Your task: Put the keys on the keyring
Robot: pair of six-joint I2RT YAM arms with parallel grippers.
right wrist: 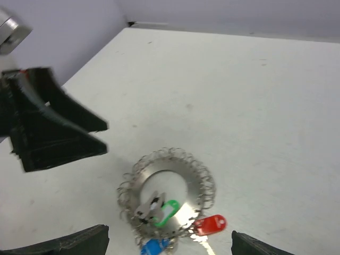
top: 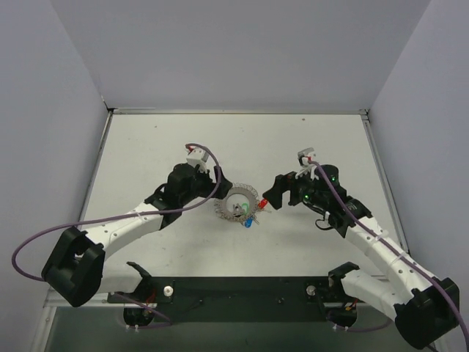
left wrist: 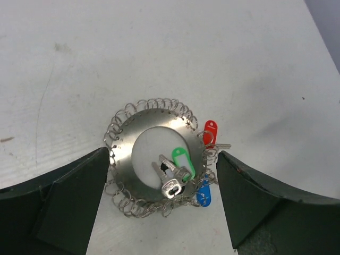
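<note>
The keyring lies flat on the white table between both grippers, a silvery disc with a wide hole and a rim of wire loops. It shows in the left wrist view and the right wrist view. A green key tag with two silver keys lies over the hole. A red key and a blue key sit at the rim among the loops. My left gripper is open and empty, its fingers above the table just left of the ring. My right gripper is open and empty, just short of the ring.
The white table is walled by grey panels at the back and sides. The left gripper's black fingers show in the right wrist view, to the left of the ring. A dark base rail runs along the near edge.
</note>
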